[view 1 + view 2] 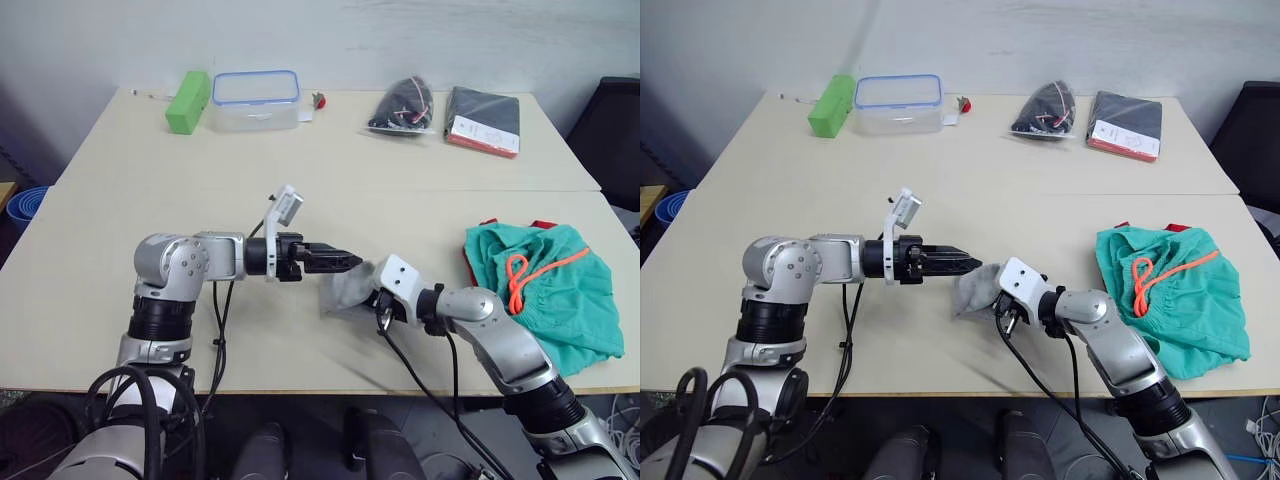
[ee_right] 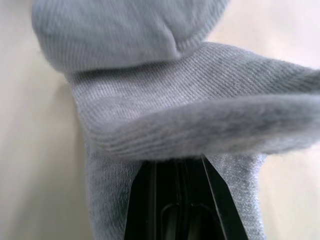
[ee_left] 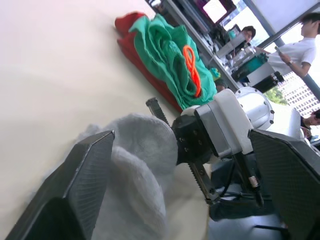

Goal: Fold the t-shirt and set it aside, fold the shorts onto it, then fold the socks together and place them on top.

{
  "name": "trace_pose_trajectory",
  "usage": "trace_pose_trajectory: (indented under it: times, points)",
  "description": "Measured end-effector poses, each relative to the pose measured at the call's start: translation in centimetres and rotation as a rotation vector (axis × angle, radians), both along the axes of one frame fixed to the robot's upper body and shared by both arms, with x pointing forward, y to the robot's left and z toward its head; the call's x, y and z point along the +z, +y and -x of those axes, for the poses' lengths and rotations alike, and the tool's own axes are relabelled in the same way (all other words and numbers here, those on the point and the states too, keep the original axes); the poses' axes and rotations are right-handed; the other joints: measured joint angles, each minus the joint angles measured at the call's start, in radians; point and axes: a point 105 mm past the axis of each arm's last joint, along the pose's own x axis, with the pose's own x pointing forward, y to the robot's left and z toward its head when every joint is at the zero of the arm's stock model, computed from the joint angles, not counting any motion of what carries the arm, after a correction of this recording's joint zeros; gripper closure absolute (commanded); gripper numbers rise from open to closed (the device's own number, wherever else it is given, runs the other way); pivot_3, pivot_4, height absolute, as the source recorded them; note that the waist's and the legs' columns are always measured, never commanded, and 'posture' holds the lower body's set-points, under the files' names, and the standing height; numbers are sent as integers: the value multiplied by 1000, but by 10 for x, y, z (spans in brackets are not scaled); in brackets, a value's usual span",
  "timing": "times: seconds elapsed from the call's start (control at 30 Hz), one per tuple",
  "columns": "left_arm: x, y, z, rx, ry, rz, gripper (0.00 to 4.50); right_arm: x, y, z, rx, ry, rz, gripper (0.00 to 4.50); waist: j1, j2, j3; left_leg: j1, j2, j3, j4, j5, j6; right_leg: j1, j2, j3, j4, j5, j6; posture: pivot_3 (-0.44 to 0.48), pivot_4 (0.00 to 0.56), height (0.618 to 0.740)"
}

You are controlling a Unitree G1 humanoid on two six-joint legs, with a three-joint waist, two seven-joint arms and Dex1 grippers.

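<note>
Now socks (image 1: 348, 290): light grey, ribbed, bunched mid-table near front edge. R gripper (image 1: 378, 300) clamped on socks; L gripper (image 1: 352, 262) fingers apart over them.

Office or lab: seated people (image 3: 305, 35), tables (image 1: 130, 190)

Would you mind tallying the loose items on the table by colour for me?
Green: 2, the shorts and block.
Red: 2, the t-shirt and small thing by the box.
Grey: 1, the socks.
Black: 2, the bag and packet.
Clear: 1, the box.
Total: 8.
</note>
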Motion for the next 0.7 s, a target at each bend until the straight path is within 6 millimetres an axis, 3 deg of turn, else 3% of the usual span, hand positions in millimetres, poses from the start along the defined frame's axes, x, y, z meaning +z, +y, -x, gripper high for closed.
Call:
trace_pose_trajectory:
  times: [0.13, 0.43, 0.5, 0.57, 0.7]
  points:
    - [6, 24, -5, 53, -107, 19, 33, 0, 0, 0, 2, 1, 2, 4500, 0, 0, 0, 0, 0, 0, 0, 0, 0, 0, 0, 0, 0, 0, -1, 0, 150, 740]
    - [-12, 74, -6, 146, -184, -85, 33, 0, -2, 0, 0, 5, 2, 4500, 0, 0, 0, 0, 0, 0, -1, 0, 1, 0, -1, 0, -1, -1, -1, 0, 150, 740]
    - [-19, 93, -2, 165, -208, -157, 33, 0, -2, 1, 3, 5, 1, 4500, -4, 0, 0, 0, 0, 0, -2, -1, 1, -1, -1, 0, 0, -1, -2, 0, 150, 740]
    - [-27, 106, 3, 184, -168, -195, 33, 1, -2, 1, 3, 6, 2, 4500, -2, 0, 0, -1, 1, 0, -2, -1, 1, -2, -1, 0, 0, -2, -3, 0, 150, 740]
    - [-39, 113, 15, 172, -62, -208, 33, 0, -4, 0, -1, 7, 7, 4500, 1, 0, 0, -1, 1, 0, -2, 0, 2, -2, -2, 0, 0, -2, -3, 0, 150, 740]
